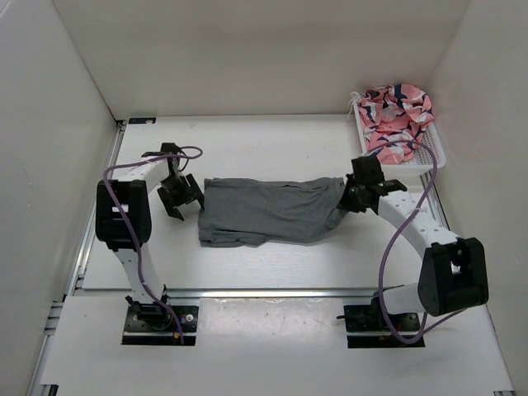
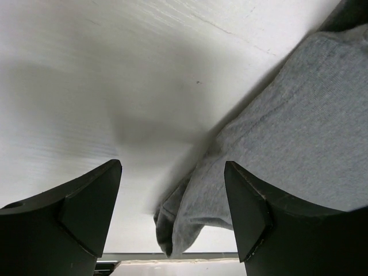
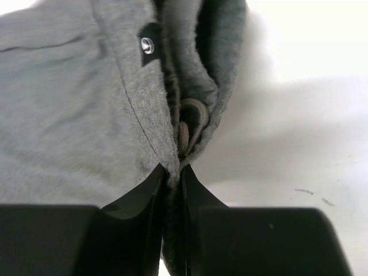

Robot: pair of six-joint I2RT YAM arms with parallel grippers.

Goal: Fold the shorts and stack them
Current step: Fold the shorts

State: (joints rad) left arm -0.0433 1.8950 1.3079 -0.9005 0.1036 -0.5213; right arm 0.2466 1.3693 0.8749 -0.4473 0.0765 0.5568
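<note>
Dark grey soft fabric shorts [image 1: 268, 212] flat on white table [image 1: 247, 140], frame centre, long axis L-R. R gripper [image 3: 172, 169] pinched tight on waistband at right end. L gripper [image 2: 172, 172] jaws wide, holding nothing, just beside left hem end; fabric lies rightward of it.

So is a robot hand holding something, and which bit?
The right hand pinches the shorts by the waistband, near the drawstring. The left hand is open, holding nothing.
</note>
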